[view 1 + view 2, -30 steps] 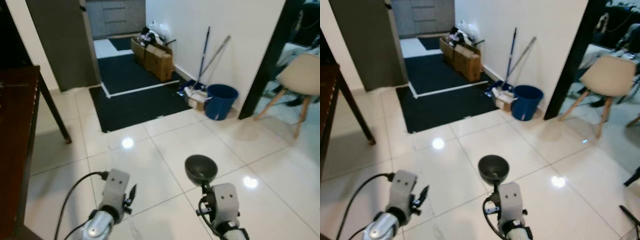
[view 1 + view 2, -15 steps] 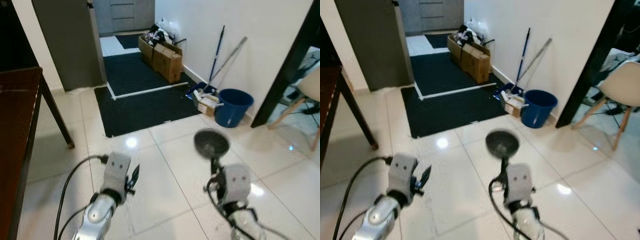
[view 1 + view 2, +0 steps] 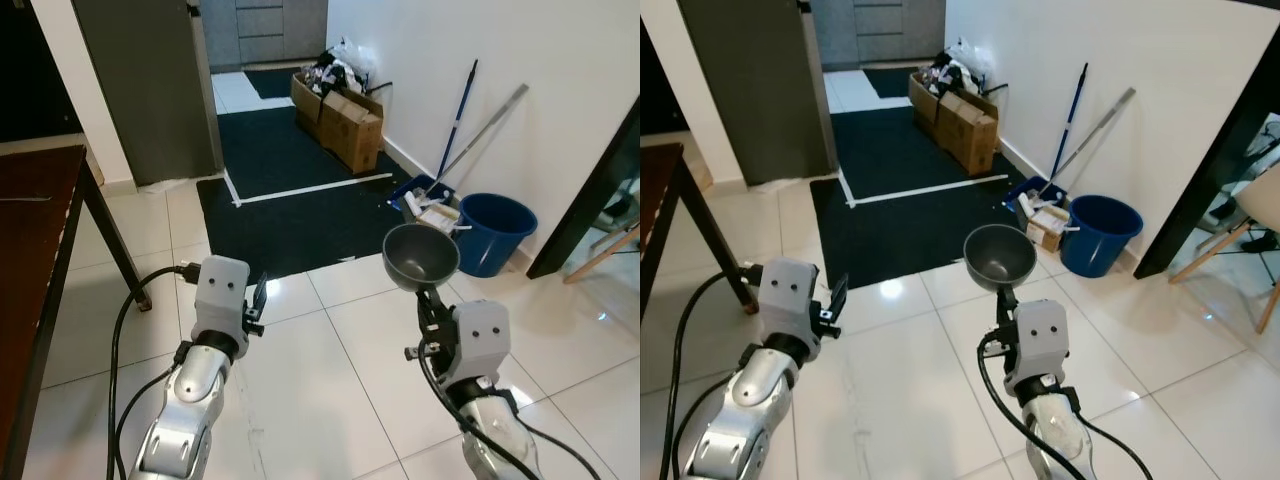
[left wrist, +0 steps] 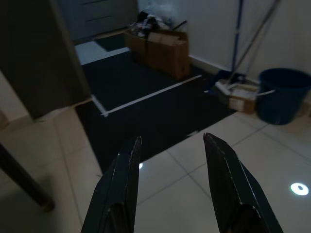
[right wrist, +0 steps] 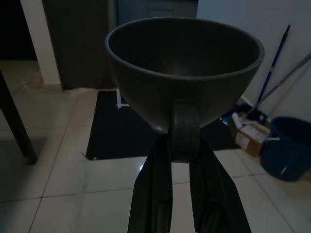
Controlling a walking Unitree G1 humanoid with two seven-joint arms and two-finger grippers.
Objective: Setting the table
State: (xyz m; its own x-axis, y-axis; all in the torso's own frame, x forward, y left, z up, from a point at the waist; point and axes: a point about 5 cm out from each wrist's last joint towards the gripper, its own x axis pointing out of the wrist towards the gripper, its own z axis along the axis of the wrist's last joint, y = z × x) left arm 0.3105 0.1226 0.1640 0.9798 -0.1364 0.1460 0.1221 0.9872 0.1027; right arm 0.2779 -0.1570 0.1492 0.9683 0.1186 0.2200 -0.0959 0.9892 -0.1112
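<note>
A dark grey bowl (image 3: 421,256) is held up in front of me, over the white tiled floor. My right gripper (image 3: 427,297) is shut on it; the same bowl (image 5: 184,73) fills the upper part of the right wrist view, with the fingers (image 5: 160,194) pinched on its base. My left gripper (image 3: 256,303) hangs open at the left with nothing between its fingers (image 4: 124,184). A dark brown table (image 3: 35,250) stands along the left edge.
A black mat (image 3: 300,190) covers the floor ahead, leading to a doorway. Cardboard boxes (image 3: 345,125) line the right wall. A blue bucket (image 3: 495,232), a mop and a broom (image 3: 460,130) lean against the white wall. A table leg (image 3: 115,235) stands at the left.
The camera has turned left, shifting the whole scene right; the chair has partly left the picture. My right gripper has raised the bowl higher. The left gripper has also come up a little.
</note>
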